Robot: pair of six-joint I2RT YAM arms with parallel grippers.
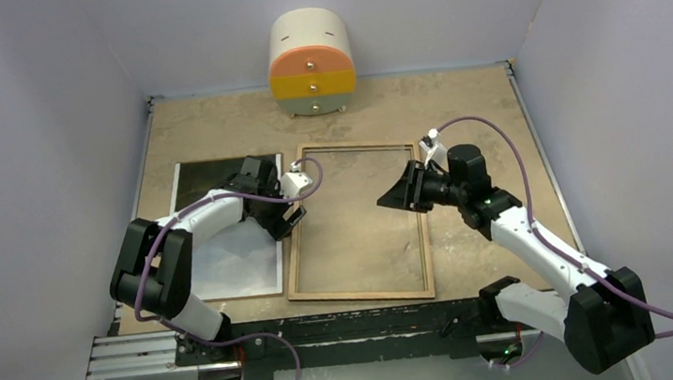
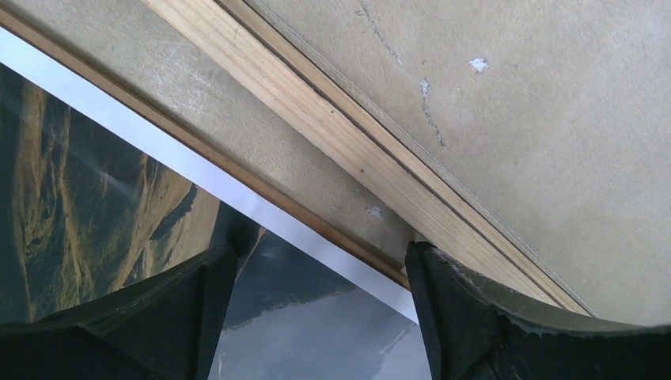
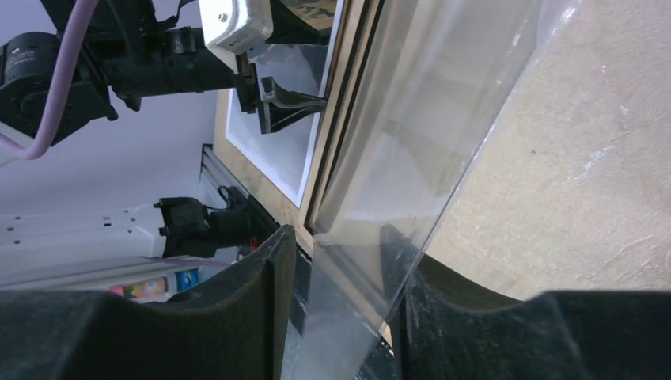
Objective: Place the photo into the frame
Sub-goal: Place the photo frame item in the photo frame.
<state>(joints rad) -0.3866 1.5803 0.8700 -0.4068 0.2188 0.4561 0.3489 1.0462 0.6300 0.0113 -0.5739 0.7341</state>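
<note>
Now the thin, probably brittle pane (image 3: 411,158) is straddled at its edge by the right gripper (image 3: 336,245), grip unconfirmed, while the left gripper (image 2: 320,253) is spread above the photo (image 2: 79,198).

Wood-coloured frame (image 1: 363,296) — photo (image 1: 246,267) dusky, perhaps grey-green

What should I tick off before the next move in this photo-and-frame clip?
1. Frame lying wood back up: ok.
2. Glass pane tilted up, its edge between the fingers of the right tool: ok.
3. Right tool clamped firmly on the pane: cannot tell.
4. Left tool open, holding nothing: ok.
5. Photo inside the frame: not ok; it lies picture-side up beside it.
</note>
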